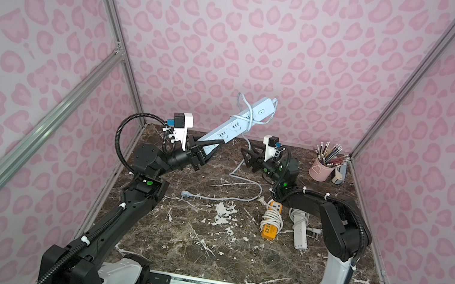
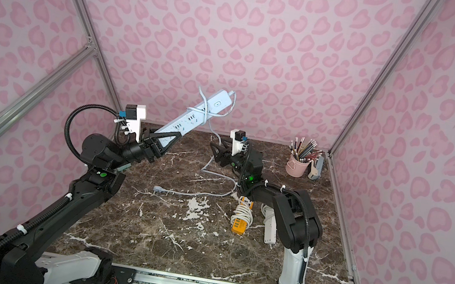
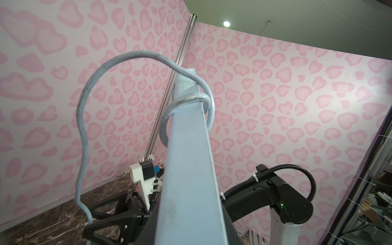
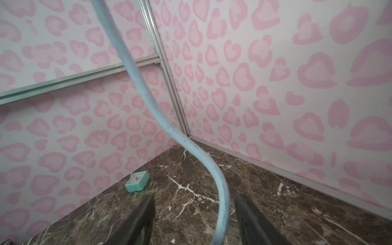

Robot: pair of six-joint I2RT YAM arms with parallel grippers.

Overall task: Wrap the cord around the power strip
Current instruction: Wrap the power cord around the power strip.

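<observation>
Pale-blue power strip [image 1: 232, 124] aloft and tilted, its low end clenched in your left end effector [image 1: 209, 146] | cord [image 4: 146, 93] crossed round the high end, tail trailing to the desk [image 1: 200, 255] | your right end effector [image 4: 194, 197] released, cord between its jaws | risk: slack loops may slide off | count: three strips, two arms

- Bare front worktop [image 1: 200, 255] gives open passage.
- Raised power strip [image 1: 235, 125] slants over the far middle; its slack cord [image 1: 210, 198] trails below.
- Orange strip [image 1: 267, 231] and white strip [image 1: 300, 234] crowd beneath the right arm.
- Pencil cup [image 1: 322, 169] blocks the far right corner.
</observation>
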